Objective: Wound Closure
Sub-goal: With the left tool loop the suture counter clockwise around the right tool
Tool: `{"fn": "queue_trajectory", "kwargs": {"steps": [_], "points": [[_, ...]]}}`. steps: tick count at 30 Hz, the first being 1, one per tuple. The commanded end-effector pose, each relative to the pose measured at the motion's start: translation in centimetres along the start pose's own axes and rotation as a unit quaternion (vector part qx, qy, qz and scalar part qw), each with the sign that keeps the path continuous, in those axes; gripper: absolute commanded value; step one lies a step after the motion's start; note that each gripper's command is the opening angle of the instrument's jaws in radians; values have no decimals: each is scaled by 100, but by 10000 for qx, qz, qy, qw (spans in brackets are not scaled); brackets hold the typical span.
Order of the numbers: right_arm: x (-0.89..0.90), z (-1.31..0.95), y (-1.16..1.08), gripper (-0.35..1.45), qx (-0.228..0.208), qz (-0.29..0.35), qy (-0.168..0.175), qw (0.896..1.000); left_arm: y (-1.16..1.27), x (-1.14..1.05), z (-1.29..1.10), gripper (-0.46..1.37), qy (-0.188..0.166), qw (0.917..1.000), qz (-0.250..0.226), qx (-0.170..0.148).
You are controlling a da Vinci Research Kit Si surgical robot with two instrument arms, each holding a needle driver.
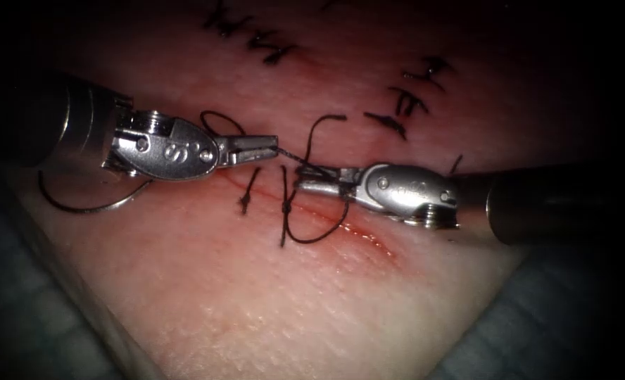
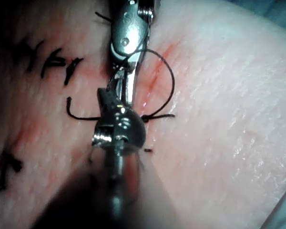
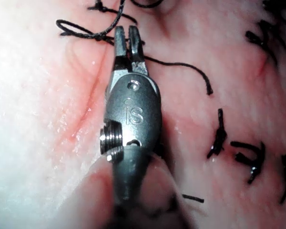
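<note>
1. At the centre of the endoscope view, the cut [image 1: 341, 225] runs as a reddish line across the tissue [image 1: 256, 309], from about 9 o'clock toward 4 o'clock, with red fluid [image 1: 369, 239] pooled along its 4 o'clock stretch.
2. Left tool [image 1: 267, 146]: comes in from 9 o'clock, jaws closed narrow on the thread [image 1: 290, 159]. A short taut span of thread runs from its tip toward 3 o'clock.
3. Right tool [image 1: 312, 181]: comes in from 3 o'clock, jaws slightly parted, with the same thread passing around them just beside the cut. In the right wrist view the jaws [image 3: 126, 40] look nearly shut, with thread crossing at the tips.
4. Needle [image 1: 91, 204]: lies free on the tissue at 8 o'clock of the left tool, on the left of the cut, held by neither tool. It appears to rest on the surface, not in the tissue.
5. Thread loops at 6 o'clock of the right tool's tip; a loose tail [image 1: 326, 123] curls toward 12 o'clock.
6. Finished stitches [image 1: 411, 98] sit at 1 o'clock.
7. Handling judgement: thread is light, limp and probably slick with fluid, so grip it squarely between the jaw faces. The needle is stiff and thin and likely to roll, so it is best taken on its body, away from the point. The tissue looks soft and may tear under a hard pull.
</note>
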Motion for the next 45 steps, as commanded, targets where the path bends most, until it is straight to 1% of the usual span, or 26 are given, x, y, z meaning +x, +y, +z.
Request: {"fn": "queue_trajectory", "kwargs": {"steps": [1,9,13,18,20,21,23,28,29,31,32,33,35,39,40,45], "points": [[1,0,0,-35,-23,3,23,10000,-1,-2,3,-35,0,10000,39,-76],[10,2,-11,-35,38,-22,212,9998,-14,-22,23,-35,15,9998,84,-165],[17,4,-14,-35,-50,-20,387,9992,-7,-32,36,-35,-141,9991,275,-290],[22,3,-16,-35,-174,-21,555,9983,4,-39,50,-35,-188,9990,324,-257],[24,3,-17,-35,-251,4,648,9976,7,-42,56,-35,-193,9990,337,-237],[25,3,-18,-35,-318,30,746,9967,8,-44,59,-35,-192,9989,374,-228],[27,3,-19,-35,-403,87,850,9955,8,-46,61,-35,-180,9988,382,-233],[29,5,-25,-35,-617,372,911,9932,8,-53,66,-35,-175,9990,343,-228],[29,6,-26,-35,-656,484,942,9922,8,-54,67,-35,-176,9991,317,-227],[33,6,-27,-35,-916,787,1039,9872,11,-57,68,-35,-178,9991,332,-216],[33,6,-27,-35,-916,787,1039,9872,11,-57,68,-35,-178,9991,332,-216],[37,6,-26,-35,-1086,1018,1140,9823,14,-58,69,-35,-182,9991,313,-206],[41,7,-25,-35,-1283,1197,1223,9769,18,-59,69,-35,-184,9991,325,-197],[50,8,-21,-35,-1615,1377,1298,9686,24,-59,66,-35,-184,9992,315,-191],[50,8,-21,-35,-1637,1375,1292,9683,25,-59,66,-35,-184,9992,315,-191],[57,8,-15,-35,-1984,1584,1324,9581,31,-57,60,-35,-187,9992,299,-190]]}}
